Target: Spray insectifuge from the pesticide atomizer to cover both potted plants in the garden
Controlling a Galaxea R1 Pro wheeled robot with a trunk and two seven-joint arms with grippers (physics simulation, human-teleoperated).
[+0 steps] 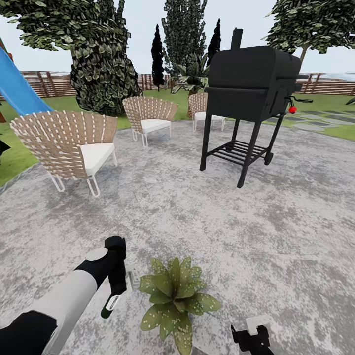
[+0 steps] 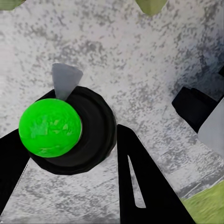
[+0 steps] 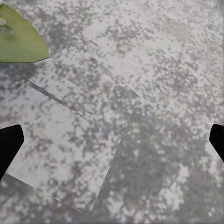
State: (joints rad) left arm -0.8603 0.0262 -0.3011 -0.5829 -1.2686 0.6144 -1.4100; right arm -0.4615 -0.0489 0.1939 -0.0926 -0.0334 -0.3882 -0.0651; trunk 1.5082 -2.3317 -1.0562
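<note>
On the grey paved patio (image 1: pixel 207 222) of the garden, one potted plant (image 1: pixel 175 296), a low rosette of white-speckled green leaves, stands close in front of me; its leaves hide the pot. My left gripper (image 1: pixel 114 295) points down just left of it, shut on the pesticide atomizer (image 1: pixel 110 303), a slim dark green bottle with a pale part. In the left wrist view the atomizer (image 2: pixel 50 127) appears end on as a bright green round in a black ring between the black fingers (image 2: pixel 140 182). My right gripper (image 1: pixel 251 339) hangs open over bare paving, right of the plant. The second potted plant is out of view.
A black grill on legs (image 1: pixel 249 98) stands at the back right of the patio. Three woven chairs (image 1: pixel 74 145) line the left and back. Beyond them are lawn, trees, a brown slat fence (image 1: pixel 49 84) and a blue slide (image 1: pixel 17 88).
</note>
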